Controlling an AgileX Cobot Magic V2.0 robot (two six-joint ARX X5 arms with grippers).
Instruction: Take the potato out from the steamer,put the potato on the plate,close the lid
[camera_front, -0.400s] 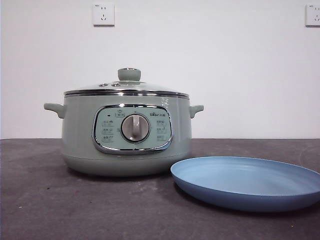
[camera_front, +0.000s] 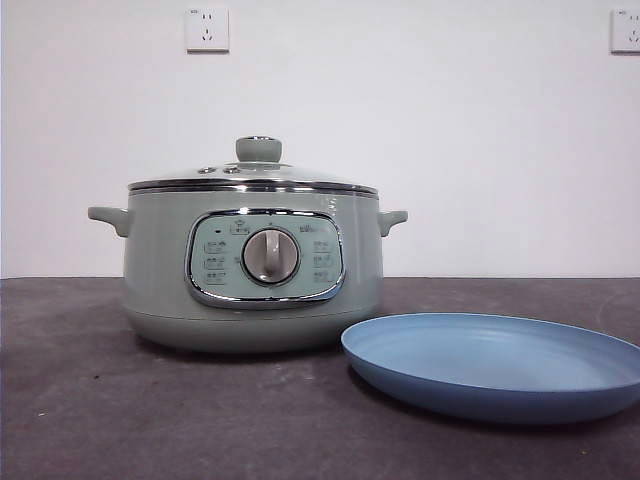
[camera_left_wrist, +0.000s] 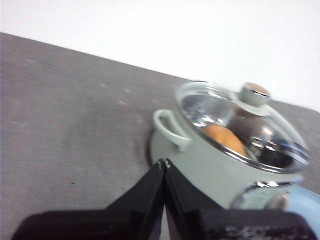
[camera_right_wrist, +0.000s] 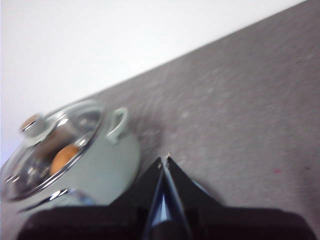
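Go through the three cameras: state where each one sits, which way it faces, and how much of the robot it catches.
Front view: low, at table height, facing the steamer and plate; no arm shows.
Left wrist view: on the left arm, looking down past the shut left gripper at the lid and potato.
Right wrist view: on the right arm, above the shut right gripper.
All three share the lidded steamer.

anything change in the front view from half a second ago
Nothing visibly changed. The lid sits on the steamer as before, the plate lies in the same spot beside it, and no arm has entered the front view.
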